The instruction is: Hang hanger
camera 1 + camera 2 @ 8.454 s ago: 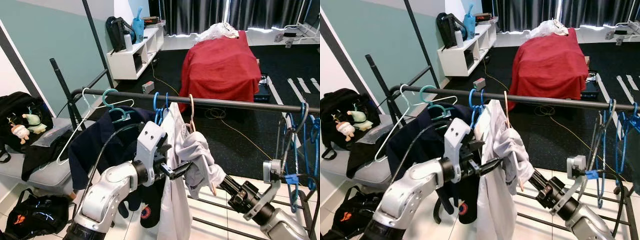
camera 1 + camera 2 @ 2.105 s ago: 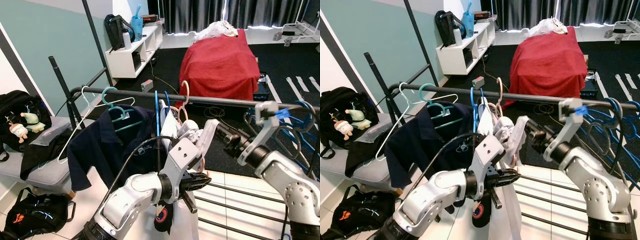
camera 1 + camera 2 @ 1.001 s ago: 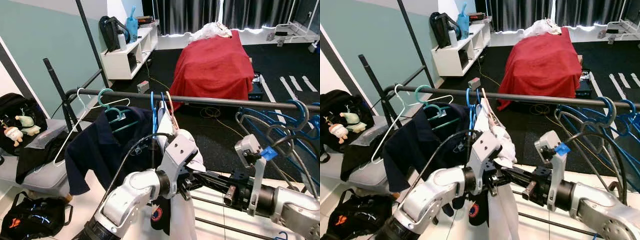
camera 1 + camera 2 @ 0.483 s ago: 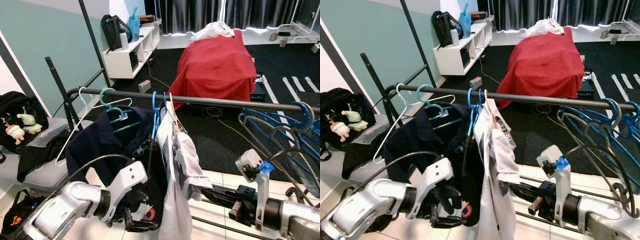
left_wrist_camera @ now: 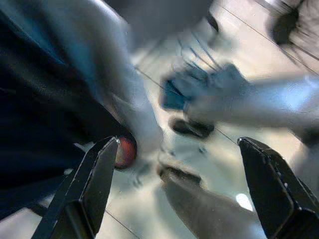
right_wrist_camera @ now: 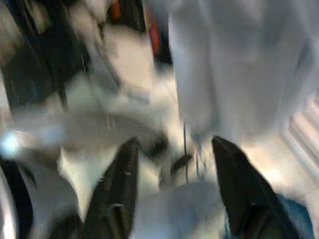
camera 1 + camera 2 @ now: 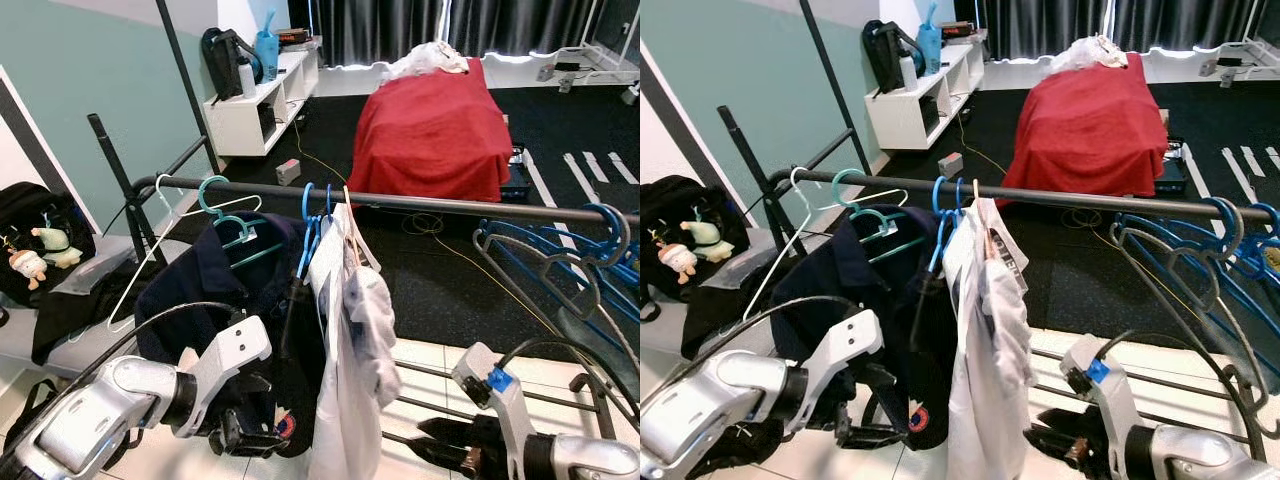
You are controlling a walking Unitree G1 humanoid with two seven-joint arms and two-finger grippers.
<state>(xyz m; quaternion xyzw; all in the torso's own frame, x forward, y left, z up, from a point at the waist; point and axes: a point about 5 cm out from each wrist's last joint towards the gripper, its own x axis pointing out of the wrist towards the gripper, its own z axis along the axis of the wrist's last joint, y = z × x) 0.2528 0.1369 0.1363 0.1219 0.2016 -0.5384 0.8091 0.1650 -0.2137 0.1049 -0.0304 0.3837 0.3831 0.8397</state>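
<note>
Hanging apparently done: wooden hanger [image 7: 349, 222] with white shirt [image 7: 350, 380] resting hooked on rail [image 7: 450, 205], left gripper [image 5: 174, 189] and right gripper [image 6: 172, 194] both spread wide, empty, sitting low beneath.

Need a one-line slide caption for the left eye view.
White shirt hangs on the rail; both grippers, left and right, low and empty.

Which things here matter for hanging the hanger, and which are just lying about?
Job:
- white shirt on its hanger
- rail
- left gripper, open
- right gripper, open

Lying about:
- navy shirt
- teal hangers
- blue hangers
- red cover
- white shelf
- black bag
</note>
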